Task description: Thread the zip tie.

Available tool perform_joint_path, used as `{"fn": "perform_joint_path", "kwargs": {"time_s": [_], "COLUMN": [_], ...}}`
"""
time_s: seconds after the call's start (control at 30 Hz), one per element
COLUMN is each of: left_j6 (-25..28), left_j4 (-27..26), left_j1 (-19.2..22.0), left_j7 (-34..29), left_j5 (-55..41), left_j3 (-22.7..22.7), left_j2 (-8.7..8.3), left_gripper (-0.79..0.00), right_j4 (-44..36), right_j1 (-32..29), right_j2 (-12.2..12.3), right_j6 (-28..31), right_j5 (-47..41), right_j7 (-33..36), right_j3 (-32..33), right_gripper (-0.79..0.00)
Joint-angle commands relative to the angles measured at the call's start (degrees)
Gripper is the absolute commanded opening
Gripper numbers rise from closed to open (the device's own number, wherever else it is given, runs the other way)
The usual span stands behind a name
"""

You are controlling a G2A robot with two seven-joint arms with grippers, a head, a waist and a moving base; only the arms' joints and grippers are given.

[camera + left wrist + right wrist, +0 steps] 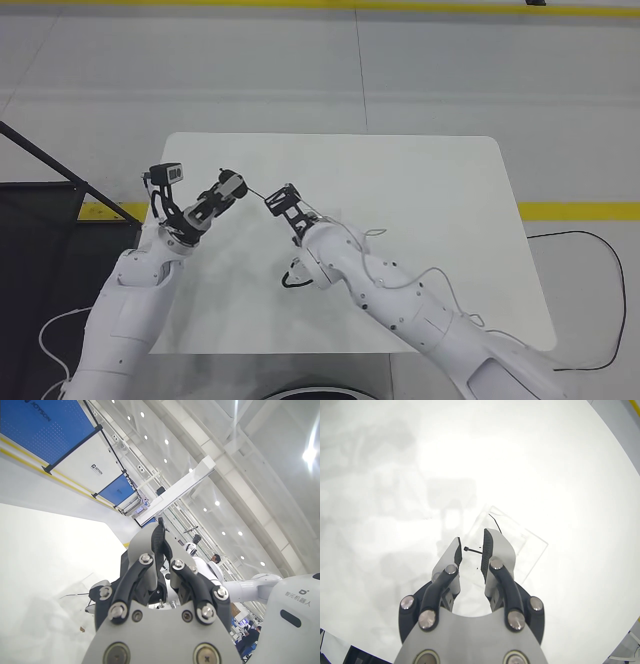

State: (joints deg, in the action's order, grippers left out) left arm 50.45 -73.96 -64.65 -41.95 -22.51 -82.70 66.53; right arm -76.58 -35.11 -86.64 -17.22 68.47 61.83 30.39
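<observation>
One black zip tie (pixel 473 551) lies toward the desk's (pixel 420 200) far left corner, partly on one clear sheet (pixel 527 550). The right end effector (pixel 472 537) straddles its head end, narrowly open. The left end effector (pixel 160 530) is beside it, pinched closed; I cannot tell whether it holds anything.

Zip tie (pixel 473 551): thin black strap with small square head, unthreaded. Head sits in gap between fingers (pixel 487 547) of right gripper (pixel 472 536), just beside one pad. Strap crosses to other pad and passes behind that finger. Tail emerges beyond it, bent, end free. Whether resting on surface (pixel 545 475): cannot tell.
</observation>
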Motion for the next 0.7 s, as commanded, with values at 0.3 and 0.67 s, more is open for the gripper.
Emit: {"fn": "perform_joint_path", "kwargs": {"time_s": [0.3, 0.67], "left_j6": [1.3, 1.6], "left_j4": [0.8, 1.1], "left_j1": [0.1, 0.2], "left_j7": [0.2, 0.2], "left_j5": [-1.4, -2.1], "left_j3": [0.2, 0.3], "left_j2": [-0.21, -0.47], "left_gripper": [-0.785, -0.785], "right_j4": [2.8, 2.0], "right_j1": [0.4, -1.1], "right_j2": [-2.1, -3.1], "right_j6": [1.2, 0.1], "right_j5": [1.0, 5.6], "right_j7": [1.0, 1.3], "right_j3": [0.7, 1.8], "right_gripper": [-0.748, -0.785]}}
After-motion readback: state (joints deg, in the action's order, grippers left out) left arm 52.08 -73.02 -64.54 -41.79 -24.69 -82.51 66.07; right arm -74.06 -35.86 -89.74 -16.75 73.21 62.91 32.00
